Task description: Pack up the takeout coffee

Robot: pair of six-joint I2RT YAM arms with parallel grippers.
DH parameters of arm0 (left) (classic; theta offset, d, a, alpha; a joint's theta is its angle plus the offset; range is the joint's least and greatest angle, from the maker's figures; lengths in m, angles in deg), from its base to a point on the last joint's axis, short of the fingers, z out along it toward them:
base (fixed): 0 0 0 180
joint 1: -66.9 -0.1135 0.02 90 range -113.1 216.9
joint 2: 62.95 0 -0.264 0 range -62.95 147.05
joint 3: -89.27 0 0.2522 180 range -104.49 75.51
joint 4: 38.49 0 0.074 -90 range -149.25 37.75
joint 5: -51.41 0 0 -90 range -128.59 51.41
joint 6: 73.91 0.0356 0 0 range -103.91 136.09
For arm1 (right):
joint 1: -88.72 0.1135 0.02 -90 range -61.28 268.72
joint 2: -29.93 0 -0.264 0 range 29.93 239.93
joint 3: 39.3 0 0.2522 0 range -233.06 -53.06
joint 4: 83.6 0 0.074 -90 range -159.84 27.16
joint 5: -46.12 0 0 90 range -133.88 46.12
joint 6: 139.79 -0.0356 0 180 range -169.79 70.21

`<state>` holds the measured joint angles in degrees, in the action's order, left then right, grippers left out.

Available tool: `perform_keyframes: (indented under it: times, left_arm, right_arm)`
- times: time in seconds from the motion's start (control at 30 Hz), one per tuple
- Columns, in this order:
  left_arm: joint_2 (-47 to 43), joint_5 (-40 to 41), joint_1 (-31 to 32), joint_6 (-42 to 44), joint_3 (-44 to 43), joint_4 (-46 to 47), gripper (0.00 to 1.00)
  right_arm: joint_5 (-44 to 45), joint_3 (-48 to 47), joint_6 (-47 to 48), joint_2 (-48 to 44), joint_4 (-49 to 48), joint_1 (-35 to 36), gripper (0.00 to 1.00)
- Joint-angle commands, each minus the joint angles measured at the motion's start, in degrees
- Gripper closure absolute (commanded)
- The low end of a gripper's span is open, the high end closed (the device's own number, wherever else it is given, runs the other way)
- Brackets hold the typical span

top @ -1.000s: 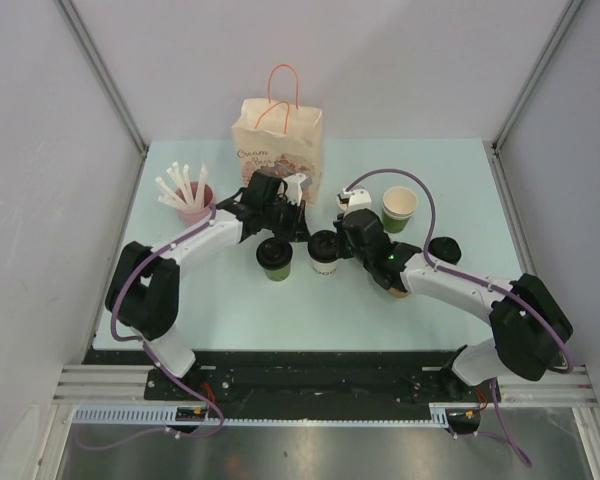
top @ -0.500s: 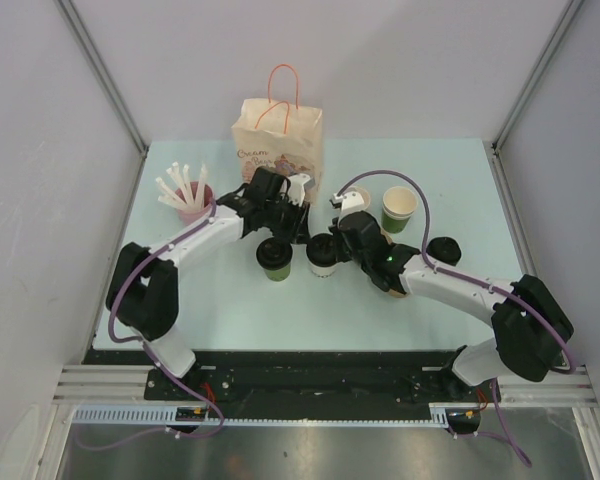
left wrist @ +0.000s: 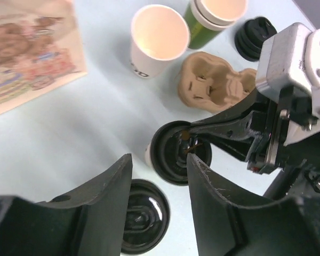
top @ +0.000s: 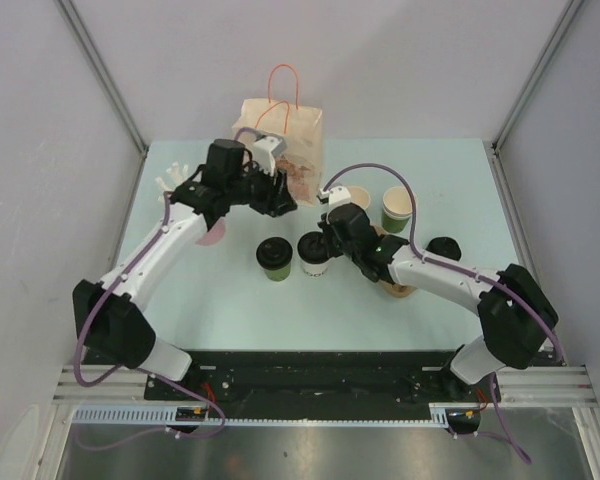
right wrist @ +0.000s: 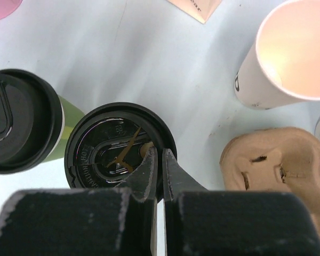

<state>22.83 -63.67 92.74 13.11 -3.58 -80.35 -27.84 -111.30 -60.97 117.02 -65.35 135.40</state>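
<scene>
The takeout coffee stands mid-table as two lidded cups: a dark green cup (top: 274,257) (right wrist: 21,120) and, touching distance to its right, a white cup (top: 316,252) (right wrist: 104,144). My right gripper (top: 330,236) (right wrist: 160,153) is shut, and its tips rest on the near rim of the white cup's black lid. Raised above both cups near the bag, my left gripper (top: 278,195) (left wrist: 159,158) is open and holds nothing. In the left wrist view the green cup's lid (left wrist: 144,216) and the white cup's lid (left wrist: 178,152) show below its fingers.
A paper bag (top: 280,135) with orange handles stands at the back. Behind the right arm are a lidless white cup (left wrist: 157,32), a lidless green cup (top: 400,208), a spare black lid (top: 443,247) and the brown pulp tray (right wrist: 277,165). A pink cup (top: 195,205) of white utensils stands left.
My left gripper opened and rose back toward the bag. The right gripper and the white cup shifted slightly left.
</scene>
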Motion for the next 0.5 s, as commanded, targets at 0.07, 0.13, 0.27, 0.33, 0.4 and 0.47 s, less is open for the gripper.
perform_keyframes:
  times: [0.07, 0.13, 0.27, 0.33, 0.4, 0.47]
  left_arm:
    - [-6.7, -1.3, -8.8, 2.8, 2.4, -2.2, 0.45]
    - [-8.2, -0.9, -10.3, 5.1, 3.8, -2.8, 0.43]
    - [-9.9, 0.6, -13.0, 7.3, 8.1, -3.4, 0.42]
    - [-10.5, 0.6, -13.9, 7.9, 9.2, -3.5, 0.42]
    - [-11.1, 0.6, -15.0, 8.1, 10.4, -3.5, 0.42]
    - [-11.3, 0.6, -15.7, 8.3, 10.8, -3.5, 0.42]
  right_arm:
    - [-1.5, -3.8, 2.4, 5.5, 0.5, -3.1, 1.00]
    - [-1.6, -5.7, 3.2, 6.7, 0.8, -3.9, 1.00]
    - [-1.2, -8.0, 4.9, 9.1, 1.5, -4.3, 1.00]
    - [-0.2, -9.0, 5.6, 9.4, 2.1, -4.2, 1.00]
    - [0.5, -9.2, 5.7, 9.2, 2.1, -4.1, 1.00]
    - [0.8, -9.4, 5.9, 8.5, 1.9, -3.8, 1.00]
